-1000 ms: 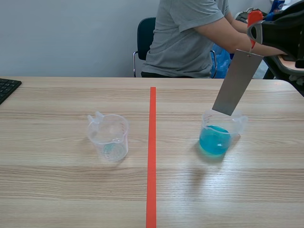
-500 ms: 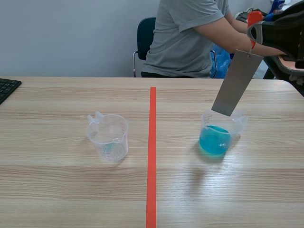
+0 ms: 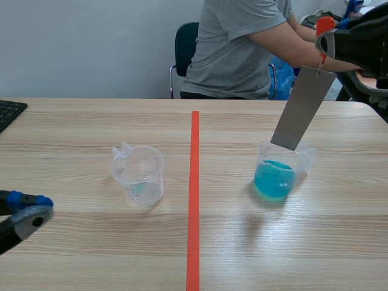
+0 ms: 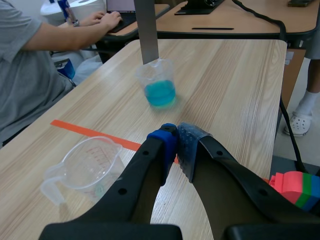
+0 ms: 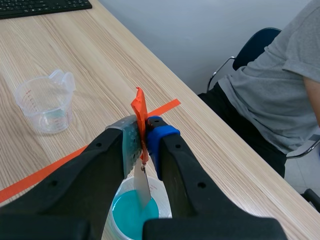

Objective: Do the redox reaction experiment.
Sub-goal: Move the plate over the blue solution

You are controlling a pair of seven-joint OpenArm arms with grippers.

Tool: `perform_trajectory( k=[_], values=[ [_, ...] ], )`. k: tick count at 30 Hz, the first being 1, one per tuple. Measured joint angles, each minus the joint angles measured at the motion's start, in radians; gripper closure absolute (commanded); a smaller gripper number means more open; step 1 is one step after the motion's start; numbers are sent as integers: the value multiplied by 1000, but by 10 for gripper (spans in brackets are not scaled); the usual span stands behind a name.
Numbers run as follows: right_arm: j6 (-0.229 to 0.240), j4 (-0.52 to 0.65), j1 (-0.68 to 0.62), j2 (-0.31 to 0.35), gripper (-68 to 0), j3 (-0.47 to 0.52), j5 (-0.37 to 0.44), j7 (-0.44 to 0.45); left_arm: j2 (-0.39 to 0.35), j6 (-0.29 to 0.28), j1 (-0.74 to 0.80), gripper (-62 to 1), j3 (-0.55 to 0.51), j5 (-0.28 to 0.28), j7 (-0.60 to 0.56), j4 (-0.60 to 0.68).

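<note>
Right gripper (image 5: 142, 136) tight on metal strip's (image 3: 297, 109) half-hidden orange tag (image 5: 139, 107); left gripper (image 4: 177, 145) closed, empty.

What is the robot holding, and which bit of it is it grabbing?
The right gripper holds the grey metal strip by its orange tab, jaws pinched on the tab. The left gripper holds nothing.

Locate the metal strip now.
In the scene view, the metal strip hangs from the right gripper, right of the tape line, lower end over the cup of blue liquid.

Office: desks (image 4: 250, 19), kbd (image 3: 9, 112), chair (image 3: 185, 45).
</note>
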Motion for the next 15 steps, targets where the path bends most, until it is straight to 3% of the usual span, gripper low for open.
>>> perform_trajectory(
  k=[6,10,15],
  values=[
    [0,0,0,0,-4,0,0,0,3,3,-154,-28,182,0,71,5],
    [0,0,0,0,-4,0,0,0,24,53,-250,-32,289,0,77,4],
    [0,0,0,0,-4,0,0,0,84,107,-359,-32,404,0,182,3]
  ],
)
